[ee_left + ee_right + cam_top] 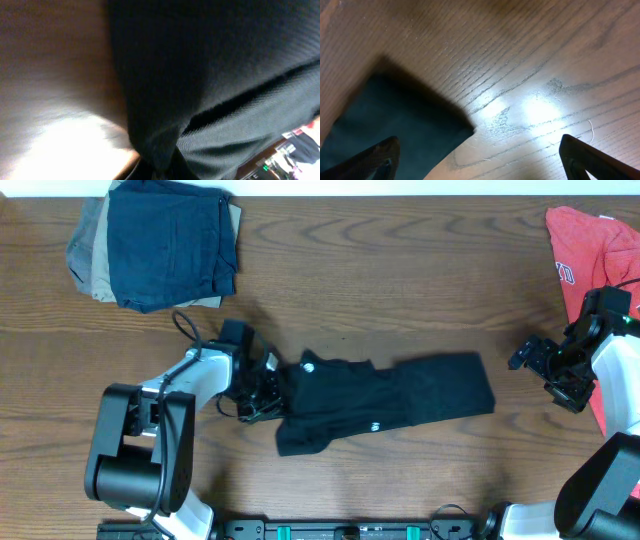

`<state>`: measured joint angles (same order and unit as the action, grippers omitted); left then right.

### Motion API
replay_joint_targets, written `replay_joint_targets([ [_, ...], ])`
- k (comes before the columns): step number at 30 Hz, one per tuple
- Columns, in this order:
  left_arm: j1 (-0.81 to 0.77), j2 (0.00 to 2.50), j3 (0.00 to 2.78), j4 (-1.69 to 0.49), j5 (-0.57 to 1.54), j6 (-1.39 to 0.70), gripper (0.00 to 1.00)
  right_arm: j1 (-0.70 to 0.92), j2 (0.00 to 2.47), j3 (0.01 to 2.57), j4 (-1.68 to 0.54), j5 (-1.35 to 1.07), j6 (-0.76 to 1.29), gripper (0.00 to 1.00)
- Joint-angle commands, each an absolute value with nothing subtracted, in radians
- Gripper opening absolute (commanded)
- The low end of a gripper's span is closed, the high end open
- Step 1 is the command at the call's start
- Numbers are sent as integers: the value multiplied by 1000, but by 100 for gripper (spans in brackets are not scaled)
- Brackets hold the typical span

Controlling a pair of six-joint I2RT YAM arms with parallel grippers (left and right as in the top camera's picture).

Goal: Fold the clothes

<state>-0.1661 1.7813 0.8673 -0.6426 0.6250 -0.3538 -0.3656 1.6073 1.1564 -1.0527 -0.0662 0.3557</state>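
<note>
- Location: the black T-shirt [400,400] lay on the worktop [400,270] near its middle, drawn into a long band running left to right. The left end was bunched and wider.
- Left gripper [262,392]: it was at the left end of the band with its jaws fully closed. The left wrist view was filled with black fabric gathered towards the fingers, so it was judged to have that end in its grasp.
- Right gripper [525,358]: its jaws stood wide apart and held nothing. It was beside the right end of the band but clear of it. The right wrist view showed the fabric corner between and below the fingers, with bare wood beyond.
- Step in hand: judged as taking hold of the left end for a fold along the band's length, with the fold itself not yet made.
- Next move: judged to call for lifting the held end clear and carrying it over towards the right end, laid flat and square. The thin fabric could drag or crease if raised too little.
- Count, garments: one black T-shirt, bearing two small white marks [308,366] in the overhead view; one red T-shirt [585,245] at the far right edge; one stack of folded garments [160,245] at the far left, showing dark blue, tan and grey layers.
- Count, equipment: two arms, two grippers.
</note>
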Motion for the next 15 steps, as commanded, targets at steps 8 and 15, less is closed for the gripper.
replay_joint_targets([
  [8,-41,1637,1121,-1060,42,-379,6,-371,1601,1163,-1051,-63,366,99],
  [15,-63,1525,1376,-1307,17,-352,6,-371,1601,1163,-1051,-63,366,99],
])
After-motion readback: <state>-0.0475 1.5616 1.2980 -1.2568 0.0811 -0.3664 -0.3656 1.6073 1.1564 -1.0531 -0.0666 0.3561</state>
